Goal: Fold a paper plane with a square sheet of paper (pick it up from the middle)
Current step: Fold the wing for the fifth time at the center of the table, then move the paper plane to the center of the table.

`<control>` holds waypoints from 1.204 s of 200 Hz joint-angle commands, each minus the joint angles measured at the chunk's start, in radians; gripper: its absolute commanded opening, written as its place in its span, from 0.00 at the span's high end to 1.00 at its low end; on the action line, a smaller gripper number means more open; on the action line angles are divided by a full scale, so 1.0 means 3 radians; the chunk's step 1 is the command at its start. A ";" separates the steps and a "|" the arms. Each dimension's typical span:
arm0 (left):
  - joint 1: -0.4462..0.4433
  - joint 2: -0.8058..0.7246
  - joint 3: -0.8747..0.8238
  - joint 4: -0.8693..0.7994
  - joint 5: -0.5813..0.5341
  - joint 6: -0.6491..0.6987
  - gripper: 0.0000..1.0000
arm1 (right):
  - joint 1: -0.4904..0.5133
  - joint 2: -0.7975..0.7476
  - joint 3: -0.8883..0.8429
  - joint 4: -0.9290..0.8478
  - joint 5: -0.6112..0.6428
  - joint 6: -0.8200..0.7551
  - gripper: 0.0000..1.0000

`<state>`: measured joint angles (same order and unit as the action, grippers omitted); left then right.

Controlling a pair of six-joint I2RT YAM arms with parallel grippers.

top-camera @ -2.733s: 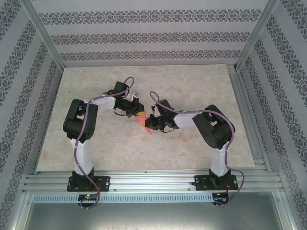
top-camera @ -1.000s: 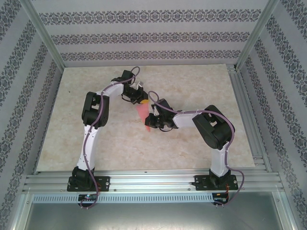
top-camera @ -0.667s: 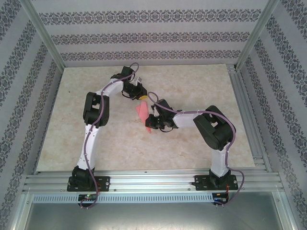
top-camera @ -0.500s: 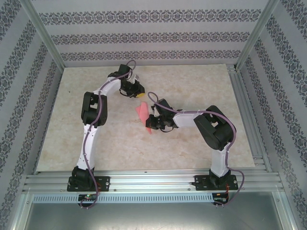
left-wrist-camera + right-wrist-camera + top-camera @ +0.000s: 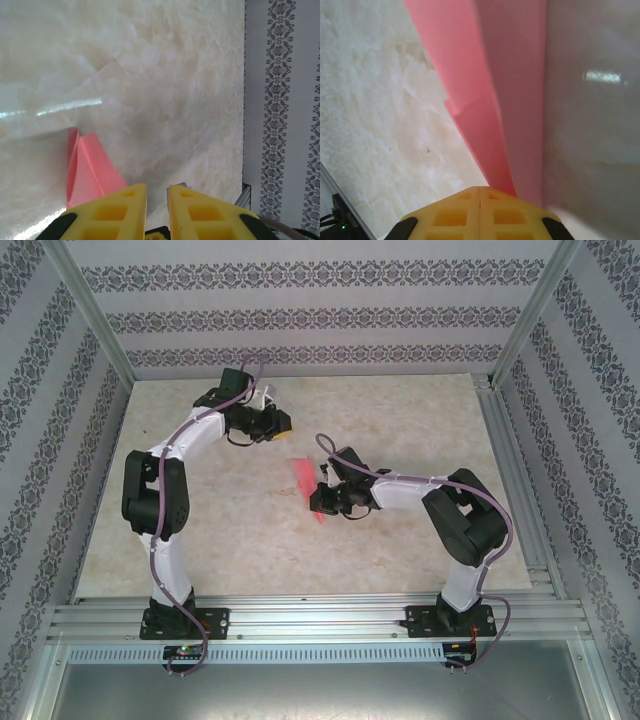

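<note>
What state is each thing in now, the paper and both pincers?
paper plane: folded narrow, one end clamped in the right pincer.
right pincer: shut on the paper plane.
left pincer: open by a narrow gap, empty, apart from the paper.

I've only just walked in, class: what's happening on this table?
Paper folding is under way. The right tool is shut on the folded pink paper near one end, around the middle of the table. The left tool hovers farther back, slightly open and empty, clear of the paper.
</note>
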<state>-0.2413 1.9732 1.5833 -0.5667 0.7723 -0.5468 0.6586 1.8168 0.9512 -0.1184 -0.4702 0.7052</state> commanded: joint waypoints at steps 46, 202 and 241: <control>-0.0195 -0.0267 -0.0465 0.0160 0.0227 -0.0008 0.78 | -0.0022 -0.0328 -0.0192 0.0137 0.0028 0.0056 0.93; 0.0587 -0.1611 -0.1751 0.0454 -0.1321 -0.0620 0.67 | 0.0780 0.0684 0.2042 -0.2528 0.2298 -0.0956 0.50; 0.0615 -0.1612 -0.1728 0.0403 -0.1304 -0.0565 0.65 | 0.0791 0.0864 0.2102 -0.2603 0.2392 -0.0889 0.53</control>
<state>-0.0719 1.5223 1.0573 -0.4774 0.3828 -0.7174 0.8894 2.0525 1.5543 -0.8463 0.1909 0.4423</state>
